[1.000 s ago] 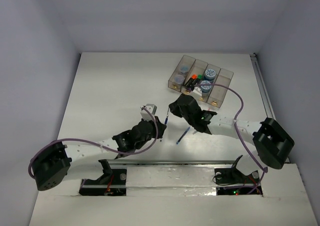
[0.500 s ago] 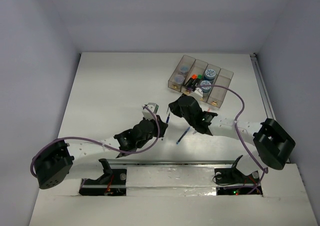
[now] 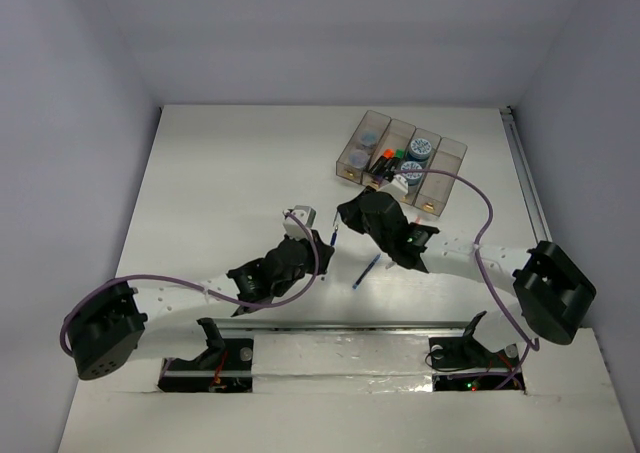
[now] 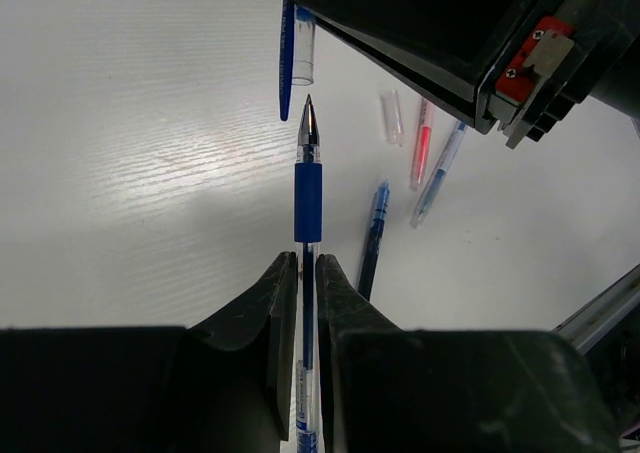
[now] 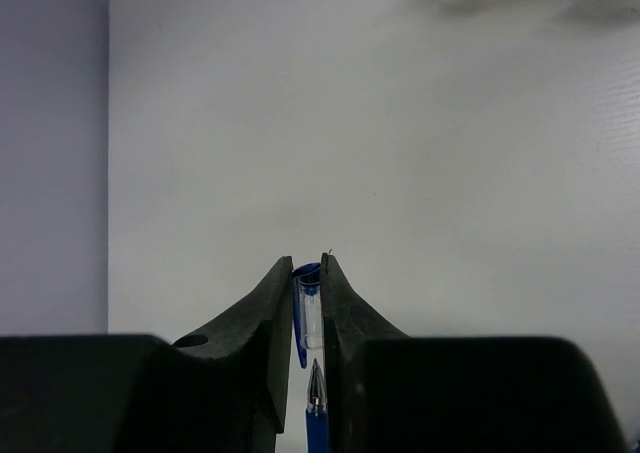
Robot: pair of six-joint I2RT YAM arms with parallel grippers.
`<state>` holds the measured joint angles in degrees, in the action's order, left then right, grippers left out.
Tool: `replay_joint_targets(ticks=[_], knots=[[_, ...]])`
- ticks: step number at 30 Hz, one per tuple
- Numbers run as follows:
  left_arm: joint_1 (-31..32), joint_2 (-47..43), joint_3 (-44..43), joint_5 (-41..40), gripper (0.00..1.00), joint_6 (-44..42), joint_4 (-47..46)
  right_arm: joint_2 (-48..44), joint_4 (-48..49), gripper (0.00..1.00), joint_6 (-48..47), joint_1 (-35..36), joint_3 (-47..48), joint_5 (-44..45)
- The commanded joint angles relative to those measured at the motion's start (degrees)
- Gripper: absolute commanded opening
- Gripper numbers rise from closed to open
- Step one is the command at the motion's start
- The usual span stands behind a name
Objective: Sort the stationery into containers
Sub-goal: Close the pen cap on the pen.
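No legible text or markings

Bins (image 3: 446,173) sit far right on the tabletop (image 3: 230,163), holding rolls (image 3: 421,150) and markers (image 3: 385,161). Nearer lies a loose pen (image 3: 366,271); just left, a cap (image 4: 297,48) hangs beyond the tip of a held pen (image 4: 308,188)

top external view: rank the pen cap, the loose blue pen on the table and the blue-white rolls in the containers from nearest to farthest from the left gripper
1. pen cap, pinched in the right gripper, at the tip of the held pen in the left gripper.
2. loose blue pen, lying lower right of it.
3. blue-white rolls, in the containers, far upper right.
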<state>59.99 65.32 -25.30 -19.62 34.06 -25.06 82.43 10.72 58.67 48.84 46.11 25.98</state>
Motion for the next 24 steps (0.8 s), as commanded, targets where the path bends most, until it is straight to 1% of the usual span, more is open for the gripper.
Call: replay_joint_targets(ticks=[1,11,24], knots=[[-0.3,-2.0,-1.7,-1.0,0.0,-1.1,-0.5,-1.8,2.3,0.0,-0.5,0.6,-0.1,0.7],[-0.8,-2.8,-1.2,-1.3,0.0,-1.1,-0.1,-1.0,2.9,0.0,-0.9,0.6,0.3,-0.5],[-0.8,-2.7,-0.9,-0.6,0.0,-1.1,-0.3,-2.3,2.6,0.0,-1.4,1.1,0.4,0.7]])
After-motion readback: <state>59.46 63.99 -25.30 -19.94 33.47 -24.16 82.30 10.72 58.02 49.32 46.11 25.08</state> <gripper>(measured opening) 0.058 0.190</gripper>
